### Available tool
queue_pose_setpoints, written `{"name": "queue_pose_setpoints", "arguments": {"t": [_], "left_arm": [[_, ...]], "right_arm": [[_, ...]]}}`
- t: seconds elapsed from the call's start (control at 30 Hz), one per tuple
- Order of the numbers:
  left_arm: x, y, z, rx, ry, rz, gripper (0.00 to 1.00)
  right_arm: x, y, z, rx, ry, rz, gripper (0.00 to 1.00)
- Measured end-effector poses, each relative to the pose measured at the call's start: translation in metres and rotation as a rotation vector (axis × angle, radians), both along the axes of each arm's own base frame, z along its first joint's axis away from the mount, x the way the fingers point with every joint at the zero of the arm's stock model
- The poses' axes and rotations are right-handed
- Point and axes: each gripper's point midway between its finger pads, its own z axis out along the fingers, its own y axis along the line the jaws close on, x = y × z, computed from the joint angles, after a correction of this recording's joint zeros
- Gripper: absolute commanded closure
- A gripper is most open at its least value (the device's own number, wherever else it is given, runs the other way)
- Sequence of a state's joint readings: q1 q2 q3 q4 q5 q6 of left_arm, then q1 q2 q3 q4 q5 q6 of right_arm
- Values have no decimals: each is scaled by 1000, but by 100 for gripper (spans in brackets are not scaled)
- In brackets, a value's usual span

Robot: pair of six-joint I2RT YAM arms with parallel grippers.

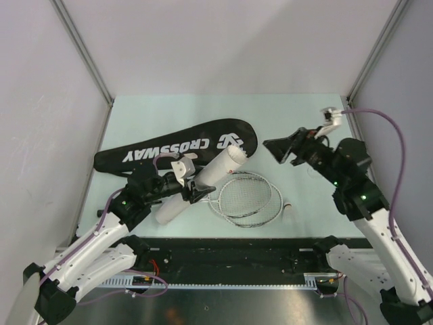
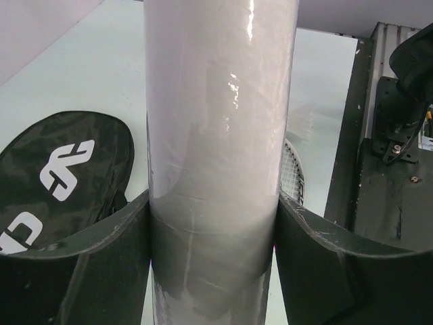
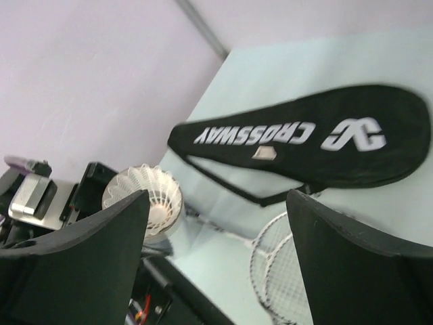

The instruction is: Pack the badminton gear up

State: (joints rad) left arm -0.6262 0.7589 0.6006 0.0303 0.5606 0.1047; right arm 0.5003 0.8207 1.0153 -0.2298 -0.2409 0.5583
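Our left pincer holds the tube tight; our right pincer is open, empty. The rackets lie outside the bag.

Bag: black, with white "CROSSWAY" lettering and a white logo. Tube: plain glossy white. Rackets: silver-white frames, pale grid stringing. Shuttlecock: white, ribbed feathers. Table: pale green. Walls: pale lilac-grey. Arms: white shells, black joints.
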Motion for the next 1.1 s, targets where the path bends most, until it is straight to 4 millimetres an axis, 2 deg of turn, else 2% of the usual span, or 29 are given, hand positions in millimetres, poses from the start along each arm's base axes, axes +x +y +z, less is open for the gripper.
{"name": "queue_pose_setpoints", "arguments": {"t": [0.07, 0.13, 0.23, 0.3, 0.37, 0.4, 0.5, 0.57, 0.63, 0.7, 0.73, 0.77, 0.83, 0.97, 1.1], "left_arm": [[0, 0, 1, -4, -5, 0, 100], [0, 0, 2, -5, -7, 0, 100], [0, 0, 2, -6, -9, 0, 100], [0, 0, 3, -7, -10, 0, 99], [0, 0, 3, -8, -11, 0, 99], [0, 0, 4, -9, -12, 0, 100], [0, 0, 4, -10, -14, 0, 100], [0, 0, 4, -10, -14, 0, 100], [0, 0, 4, -10, -14, 0, 100], [0, 0, 4, -10, -14, 0, 99], [0, 0, 4, -11, -14, -1, 99], [0, 0, 5, -11, -15, -1, 100], [0, 0, 5, -12, -15, -1, 100], [0, 0, 5, -12, -16, -1, 100], [0, 0, 5, -12, -16, -1, 100]], "right_arm": [[0, -19, 10, 0, -29, -57, 12], [-1, -32, 10, -25, -34, -100, 12], [-3, -45, -11, -107, 23, -152, 15], [-2, -55, -42, -176, 108, -196, 16], [-7, -67, -88, -271, 237, -246, 18], [-14, -75, -114, -319, 322, -272, 18], [-41, -84, -171, -437, 539, -303, 14], [-61, -85, -195, -465, 670, -325, 15], [-75, -84, -210, -415, 755, -356, 21], [-92, -84, -229, -308, 828, -392, 23], [-102, -85, -242, -233, 877, -423, 26], [-108, -88, -250, -187, 909, -449, 32], [-116, -92, -265, -82, 961, -507, 35], [-115, -97, -290, 6, 1026, -611, 36], [-103, -96, -309, 57, 1040, -682, 39]]}}
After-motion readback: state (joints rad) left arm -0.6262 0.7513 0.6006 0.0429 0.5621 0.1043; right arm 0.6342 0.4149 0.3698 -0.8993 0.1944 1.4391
